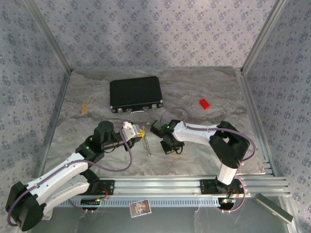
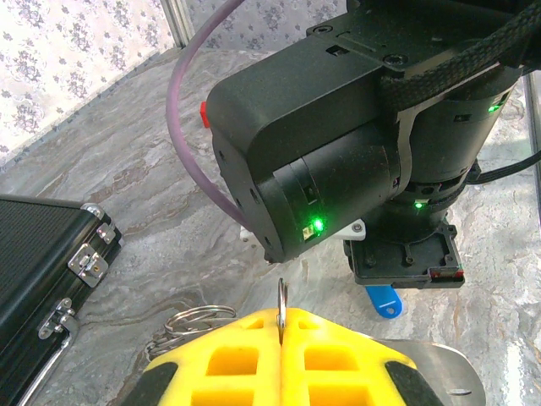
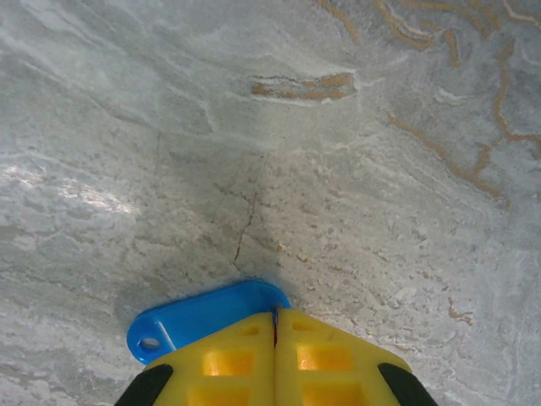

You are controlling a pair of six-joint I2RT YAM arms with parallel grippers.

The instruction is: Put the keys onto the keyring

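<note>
The black case (image 1: 135, 94) lies beyond the left gripper (image 2: 281, 330). The right arm's wrist housing (image 2: 338, 144) blocks the ground ahead of it. Left gripper pressed together on the keyring (image 2: 190, 324); right gripper (image 3: 275, 321) pinching the blue key (image 3: 199, 317) close ahead. The red block (image 1: 204, 103) sits well beyond.

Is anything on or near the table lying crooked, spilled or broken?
Nothing looks spilled or broken. A small printed card lies tilted by the near side of the rail, and a grey bar lies askew past its right end.
</note>
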